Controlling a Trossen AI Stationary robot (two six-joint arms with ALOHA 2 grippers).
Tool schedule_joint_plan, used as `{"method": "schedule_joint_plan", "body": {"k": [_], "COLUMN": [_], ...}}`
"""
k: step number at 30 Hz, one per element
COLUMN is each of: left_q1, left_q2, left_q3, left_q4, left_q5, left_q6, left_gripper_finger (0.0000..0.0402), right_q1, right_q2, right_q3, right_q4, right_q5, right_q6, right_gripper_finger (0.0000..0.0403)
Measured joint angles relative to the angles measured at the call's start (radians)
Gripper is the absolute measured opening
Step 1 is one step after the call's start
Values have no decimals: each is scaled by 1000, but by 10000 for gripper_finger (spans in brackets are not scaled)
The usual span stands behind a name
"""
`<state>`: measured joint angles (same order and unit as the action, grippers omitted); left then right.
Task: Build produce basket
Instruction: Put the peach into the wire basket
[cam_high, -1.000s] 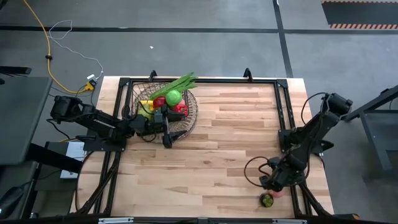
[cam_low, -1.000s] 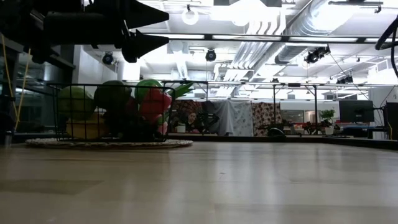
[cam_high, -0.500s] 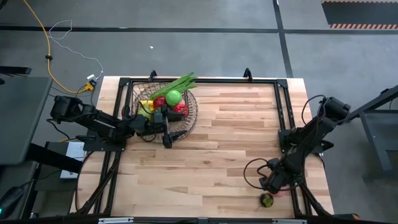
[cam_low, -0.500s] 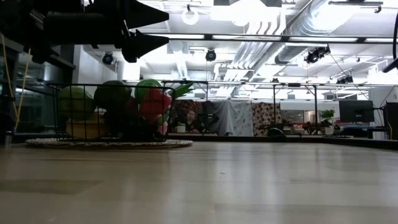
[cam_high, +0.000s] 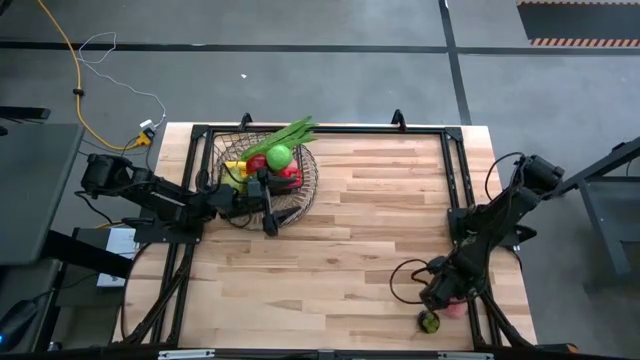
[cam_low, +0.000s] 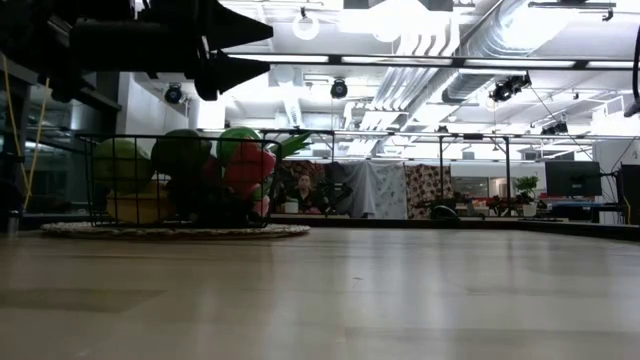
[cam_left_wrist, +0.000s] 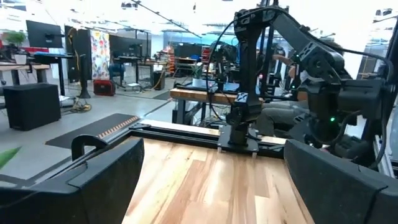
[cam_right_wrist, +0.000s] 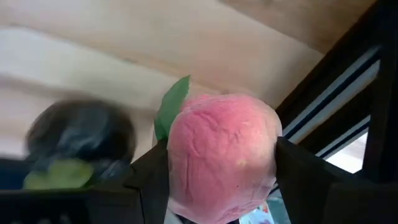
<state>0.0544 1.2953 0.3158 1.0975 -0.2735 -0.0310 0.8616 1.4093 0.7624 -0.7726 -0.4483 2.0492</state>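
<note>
Both arms are dark, blocky-jointed linkages trailing looped black cables, the left gripper ending in broad, matte black wedge-shaped fingers, and the right arm's base column carries a small white marking and its wrist a green light.

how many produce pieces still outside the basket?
2, both at the table's near right corner: a pink peach-like toy fruit between the right gripper jaws, and a dark piece with green beside it. Others may be hidden.
</note>
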Motion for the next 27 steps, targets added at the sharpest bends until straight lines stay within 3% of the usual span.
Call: {"method": "schedule_joint_plan", "body": {"k": [4,10,16,27], "left_q1": [-1,-22,-51,-99], "left_q2": [-31,-115,-192,-218], "left_q3": [0,1,1,1], "left_q4": [3,-20,-92,-130], "left_q5": [1,69,83,81], "left_q6": [0,-16,-19,-67], "left_gripper_finger": [376,376,376,376], "right_q1": [-52,-181,-375,-725], "right_q2": [-60,-174,-205,-77], "right_q3": [0,0,1,1], "right_q4": [-1,6,200,609], "right_q5": [-13,119,287,406], "right_q6": [-93,-314,-802,-1621], "right_gripper_finger": [219,221,219,219]}}
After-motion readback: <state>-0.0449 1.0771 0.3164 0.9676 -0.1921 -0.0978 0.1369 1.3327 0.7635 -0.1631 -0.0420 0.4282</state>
